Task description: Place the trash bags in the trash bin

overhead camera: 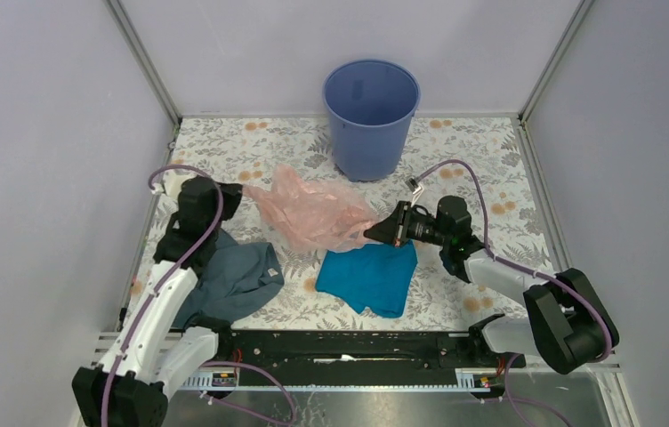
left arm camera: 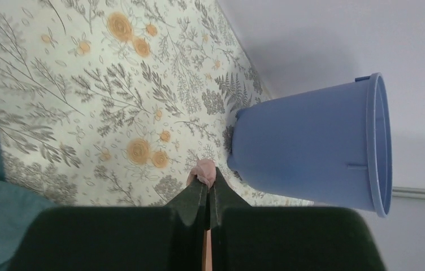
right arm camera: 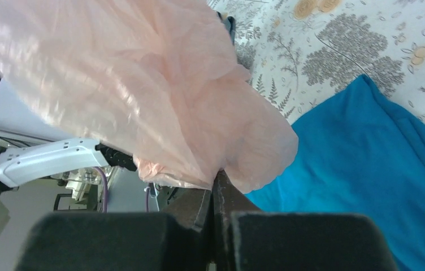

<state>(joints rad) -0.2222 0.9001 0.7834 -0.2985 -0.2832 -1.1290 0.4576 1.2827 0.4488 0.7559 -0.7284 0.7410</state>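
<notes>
The left end effector (left arm camera: 207, 191) is pinched tight on a corner of the pink trash bag (overhead camera: 309, 213). The right end effector (right arm camera: 216, 183) is clamped on the bag's opposite edge. The blue trash bin (overhead camera: 371, 116) stands upright behind, at the far edge of the counter (overhead camera: 482, 178).

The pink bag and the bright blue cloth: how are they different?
The pink bag is thin, shiny and a bit see-through; the bright blue cloth is solid and dull. The pink bag is crumpled and puffy; the bright blue cloth lies flat on the table. The left end effector and right end effector each pinch the pink bag; nothing grips the bright blue cloth. Both look soft and floppy.
</notes>
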